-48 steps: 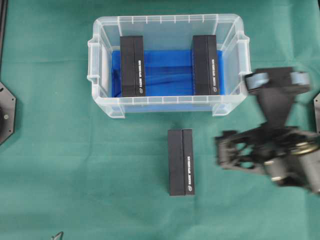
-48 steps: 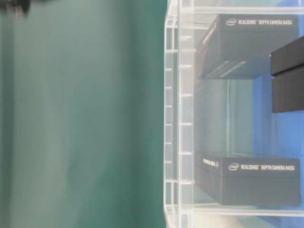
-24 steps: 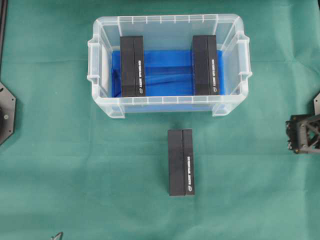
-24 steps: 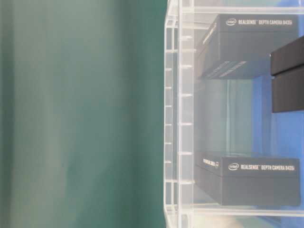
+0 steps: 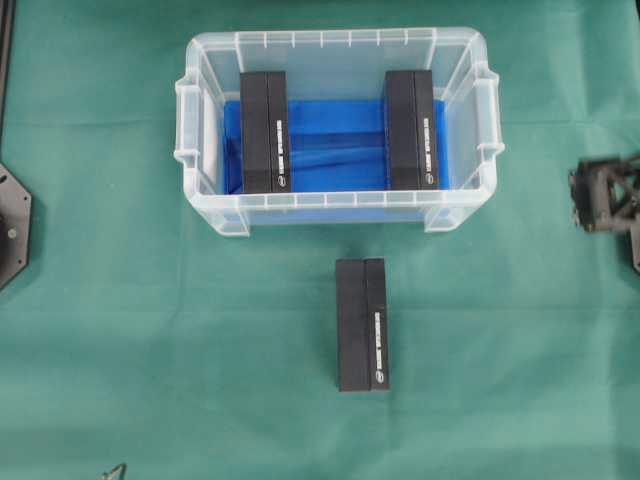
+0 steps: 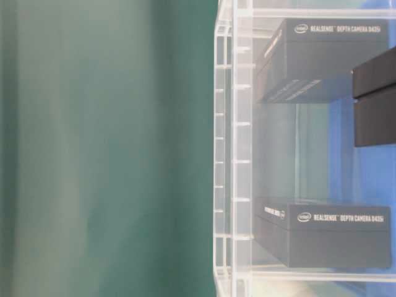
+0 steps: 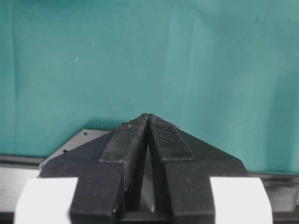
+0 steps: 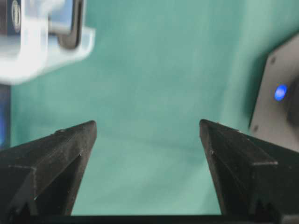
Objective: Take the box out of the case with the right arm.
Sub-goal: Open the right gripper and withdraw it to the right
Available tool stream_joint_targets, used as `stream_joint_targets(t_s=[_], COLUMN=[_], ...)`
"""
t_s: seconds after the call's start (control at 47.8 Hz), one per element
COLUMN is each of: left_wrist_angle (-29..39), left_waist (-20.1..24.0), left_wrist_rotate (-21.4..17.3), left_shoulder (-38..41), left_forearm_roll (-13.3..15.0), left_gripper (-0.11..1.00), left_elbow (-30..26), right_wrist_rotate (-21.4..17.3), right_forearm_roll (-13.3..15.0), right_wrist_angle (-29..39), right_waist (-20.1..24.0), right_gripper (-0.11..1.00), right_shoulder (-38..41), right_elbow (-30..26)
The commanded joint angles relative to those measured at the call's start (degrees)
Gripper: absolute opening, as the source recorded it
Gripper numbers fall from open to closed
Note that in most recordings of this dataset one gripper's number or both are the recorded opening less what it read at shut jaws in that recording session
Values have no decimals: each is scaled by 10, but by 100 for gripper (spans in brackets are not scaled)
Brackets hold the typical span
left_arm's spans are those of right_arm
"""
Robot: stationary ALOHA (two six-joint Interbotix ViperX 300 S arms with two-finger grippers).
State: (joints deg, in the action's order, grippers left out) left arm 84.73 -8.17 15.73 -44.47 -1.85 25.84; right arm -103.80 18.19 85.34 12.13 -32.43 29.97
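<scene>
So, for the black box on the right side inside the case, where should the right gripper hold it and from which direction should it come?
Probably from straight above. The right-hand box stands on its narrow edge in the clear case, whose walls block any sideways approach. Grip across its thin width, near mid-length; open blue floor on its left leaves room for one finger. The right gripper is open.

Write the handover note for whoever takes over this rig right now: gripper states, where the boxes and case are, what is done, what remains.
Right gripper: open, empty, over the green mat at the right edge.
Left gripper: shut, holding nothing, over bare mat.
Case: two RealSense camera boxes inside, left one and right one.
Third box: on the mat in front of the case.
Done: one box is out.
Left: two boxes remain inside, if they are wanted out.
</scene>
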Motion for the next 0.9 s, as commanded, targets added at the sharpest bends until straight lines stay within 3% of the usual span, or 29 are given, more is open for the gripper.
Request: stream_joint_targets(t_s=[0.0, 0.209, 0.314, 0.439, 0.878], left_wrist_angle=[-4, -4, -4, -4, -4], left_waist=[-1, -1, -1, -1, 6], left_wrist_rotate=[-1, -1, -1, 0, -1], left_shoulder=[1, 0, -2, -3, 0], left_forearm_roll=[-2, -2, -2, -2, -2], left_gripper=[0, 0, 0, 0, 0], left_elbow=[-6, -5, -5, -5, -5], right_wrist_rotate=[59, 224, 267, 284, 285], right_forearm_roll=[0, -35, -43, -49, -54], right_wrist_angle=[-16, -83, -86, -86, -86], right_waist=[-69, -231, -272, -287, -287], right_gripper=[91, 91, 91, 91, 91], right_shoulder=[-4, 0, 6, 9, 11], right_elbow=[-5, -11, -13, -14, -11])
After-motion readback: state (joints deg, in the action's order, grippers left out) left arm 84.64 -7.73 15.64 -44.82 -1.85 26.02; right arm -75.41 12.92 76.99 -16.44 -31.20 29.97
